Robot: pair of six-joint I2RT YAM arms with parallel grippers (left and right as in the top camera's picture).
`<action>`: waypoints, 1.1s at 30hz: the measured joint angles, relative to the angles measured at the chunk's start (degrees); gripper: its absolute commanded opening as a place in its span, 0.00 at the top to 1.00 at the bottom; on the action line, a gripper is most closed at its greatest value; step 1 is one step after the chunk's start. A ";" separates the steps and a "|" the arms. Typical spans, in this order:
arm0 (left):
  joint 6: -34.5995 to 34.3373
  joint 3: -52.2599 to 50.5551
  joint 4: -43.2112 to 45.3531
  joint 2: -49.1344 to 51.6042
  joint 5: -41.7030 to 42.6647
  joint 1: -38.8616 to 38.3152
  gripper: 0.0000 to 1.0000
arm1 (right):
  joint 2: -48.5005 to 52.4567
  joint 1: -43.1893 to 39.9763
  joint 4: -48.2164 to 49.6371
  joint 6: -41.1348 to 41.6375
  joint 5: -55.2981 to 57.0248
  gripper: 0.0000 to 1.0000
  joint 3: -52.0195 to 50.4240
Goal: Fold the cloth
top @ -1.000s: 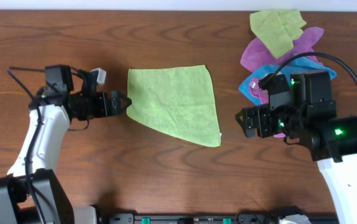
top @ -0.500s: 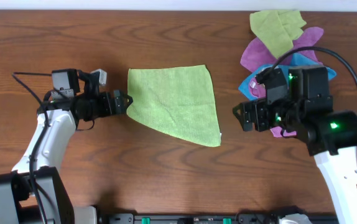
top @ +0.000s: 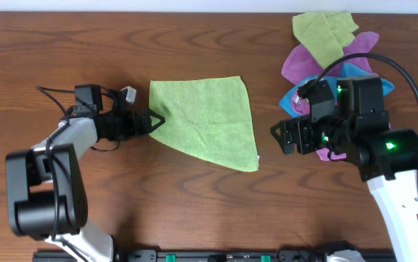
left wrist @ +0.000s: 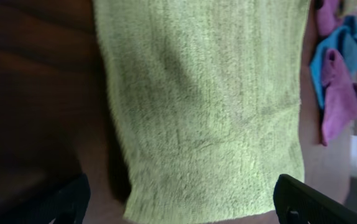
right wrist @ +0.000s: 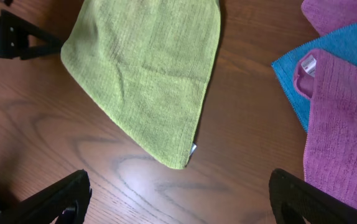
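Observation:
The lime-green cloth [top: 205,120] lies flat on the wooden table, with one corner pointing front right. It fills the left wrist view [left wrist: 203,106] and shows in the right wrist view [right wrist: 147,68]. My left gripper [top: 158,120] is open at the cloth's left edge, low over the table, with the edge between its fingers [left wrist: 181,208]. My right gripper [top: 274,137] is open and empty, to the right of the cloth's front right corner and above bare wood [right wrist: 178,205]. A small white tag [right wrist: 193,148] shows at that corner.
A pile of other cloths lies at the back right: an olive-green cloth [top: 325,30], a purple cloth [top: 340,58] and a blue cloth [top: 300,94], close behind my right arm. The blue cloth [right wrist: 328,62] and the purple cloth [right wrist: 346,124] also show in the right wrist view.
My left gripper has moved right and its tips now reach the cloth's left edge. My right gripper has shifted slightly left and back. The cloth has not moved.

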 measured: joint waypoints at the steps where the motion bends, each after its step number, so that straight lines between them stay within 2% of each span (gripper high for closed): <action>1: 0.00 0.00 0.83 1.07 1.62 0.00 0.04 | 0.00 0.00 0.02 0.00 0.00 0.08 0.00; 7: 0.13 0.02 1.53 4.46 11.39 0.00 0.05 | 0.00 0.00 0.11 0.00 0.00 0.08 0.00; 16: 5.03 -0.11 -9.44 5.18 17.07 -1.09 0.05 | 0.00 0.00 0.59 0.00 -0.02 0.08 0.00; 25: 5.95 -0.11 -9.79 5.31 33.94 -1.70 0.05 | 0.00 0.00 0.57 0.00 -0.02 0.08 0.00; 33: 4.39 -0.11 -9.79 4.68 38.03 -1.70 0.04 | 0.00 0.00 0.57 0.00 -0.02 0.09 0.00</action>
